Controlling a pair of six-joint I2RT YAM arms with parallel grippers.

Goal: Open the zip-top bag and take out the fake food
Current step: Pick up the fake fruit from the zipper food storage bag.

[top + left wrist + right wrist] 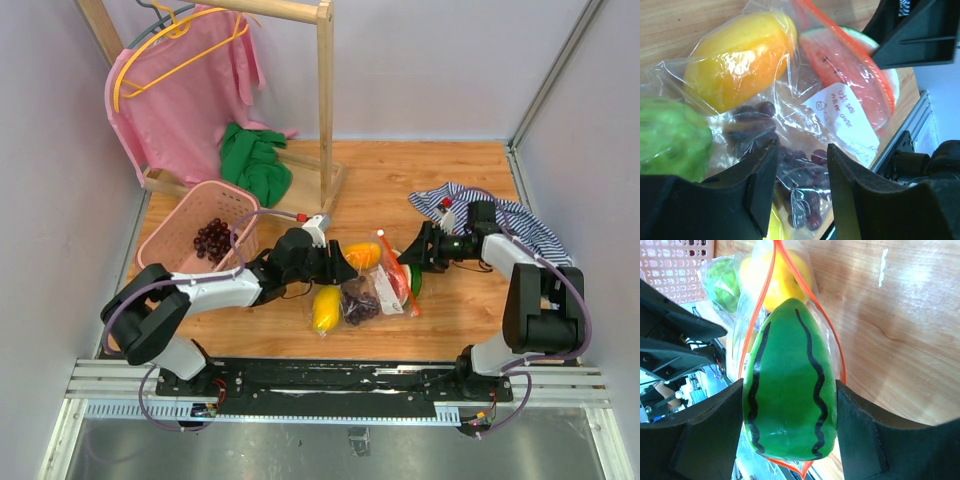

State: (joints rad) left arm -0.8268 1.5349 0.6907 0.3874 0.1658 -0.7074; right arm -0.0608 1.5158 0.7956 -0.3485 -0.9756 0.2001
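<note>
Right gripper (789, 386) clamped on watermelon slice (790, 420) in the bag (795, 92) mouth | left gripper (802, 150) narrowly parted above bagged grapes (807, 200) | I see it grasping nothing

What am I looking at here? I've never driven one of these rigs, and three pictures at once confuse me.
Two robot arms are bolted to a black rail in front of a wooden table. The wide picture looks down from above; the other two come from a camera on each wrist. Between the arms lies a zip-top bag of toy fruit, its mouth open. The right gripper clamps the watermelon slice sitting in that mouth. The left gripper is open over the bagged grapes. Elsewhere there's a pink basket holding another grape bunch, and a striped cloth.
</note>
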